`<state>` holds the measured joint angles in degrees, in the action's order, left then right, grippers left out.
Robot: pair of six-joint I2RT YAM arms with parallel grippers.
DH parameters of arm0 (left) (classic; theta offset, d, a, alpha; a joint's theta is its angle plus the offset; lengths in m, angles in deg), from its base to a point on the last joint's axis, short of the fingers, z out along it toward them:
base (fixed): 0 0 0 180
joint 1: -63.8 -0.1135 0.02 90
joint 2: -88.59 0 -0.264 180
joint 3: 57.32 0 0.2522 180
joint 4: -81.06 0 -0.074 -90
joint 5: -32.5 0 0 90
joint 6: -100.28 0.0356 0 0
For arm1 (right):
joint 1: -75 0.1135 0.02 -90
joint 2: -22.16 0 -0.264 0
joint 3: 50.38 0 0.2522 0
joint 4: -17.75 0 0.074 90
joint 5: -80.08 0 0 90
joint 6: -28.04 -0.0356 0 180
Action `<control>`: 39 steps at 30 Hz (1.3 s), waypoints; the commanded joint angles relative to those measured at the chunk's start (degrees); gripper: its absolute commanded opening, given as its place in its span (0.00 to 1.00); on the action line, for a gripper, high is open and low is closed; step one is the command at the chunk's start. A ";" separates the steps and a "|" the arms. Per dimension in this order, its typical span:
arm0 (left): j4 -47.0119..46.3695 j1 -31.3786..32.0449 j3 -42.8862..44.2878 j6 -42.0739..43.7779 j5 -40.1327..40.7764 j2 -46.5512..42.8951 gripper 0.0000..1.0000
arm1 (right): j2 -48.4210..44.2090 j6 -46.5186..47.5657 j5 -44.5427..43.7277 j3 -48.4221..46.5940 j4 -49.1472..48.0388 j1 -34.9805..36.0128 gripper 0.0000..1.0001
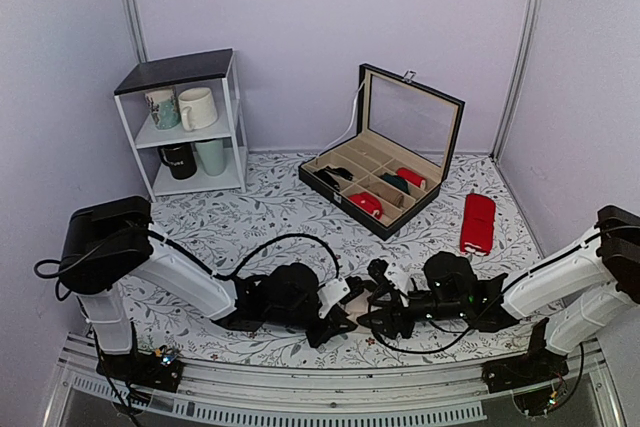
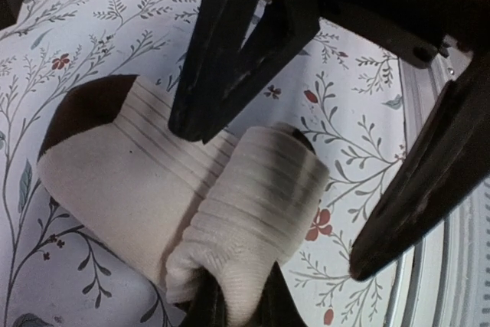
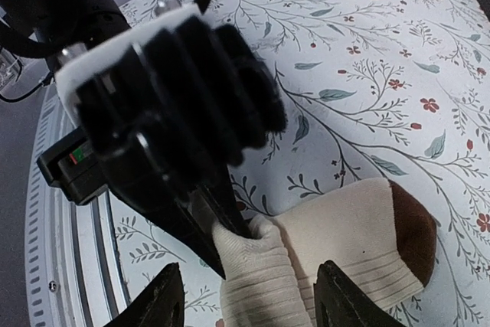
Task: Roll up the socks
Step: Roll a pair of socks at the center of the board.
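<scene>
From above, the left gripper (image 1: 335,325) and the right gripper (image 1: 373,317) meet tip to tip near the front edge of the flower-patterned tabletop (image 1: 250,217), between the two arm bases. Their black bodies cover whatever lies under them. Farther back stand a white shelf (image 1: 190,122) holding mugs, an open compartment box (image 1: 385,182) and a flat red pair (image 1: 477,222), all well apart from the grippers.

In the left wrist view, the socks (image 2: 153,189) lie on the tabletop. They are cream with fine ribbing and a dark brown toe at the upper left. The near end is wound into a thick roll. The left gripper is clamped on that roll at the bottom edge of the frame. The right gripper's two black fingers (image 2: 230,59) stand wide apart above it, one tip at the flat part just beside the roll, the other off to the right over bare cloth.

In the right wrist view, its own fingers (image 3: 164,300) are parted at the bottom, with the roll between them. The left gripper's tip pinches the roll's end.
</scene>
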<state>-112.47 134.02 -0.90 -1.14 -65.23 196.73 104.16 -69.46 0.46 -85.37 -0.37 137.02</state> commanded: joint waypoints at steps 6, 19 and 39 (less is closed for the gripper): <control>18.64 0.18 -4.60 -1.07 -3.25 6.25 0.00 | 3.24 -2.46 -2.64 2.69 -3.30 2.18 0.59; 17.84 -0.01 -4.56 -0.79 -3.20 6.88 0.00 | 7.58 -4.45 -2.10 1.99 -1.89 2.84 0.41; -19.38 3.68 -22.57 17.88 9.80 -19.79 0.55 | 17.66 -20.76 7.33 1.38 4.16 2.42 0.08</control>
<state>-119.38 135.96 -18.87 9.15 -57.84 180.97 117.58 -85.29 4.26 -86.34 -7.95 139.18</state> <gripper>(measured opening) 0.481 0.134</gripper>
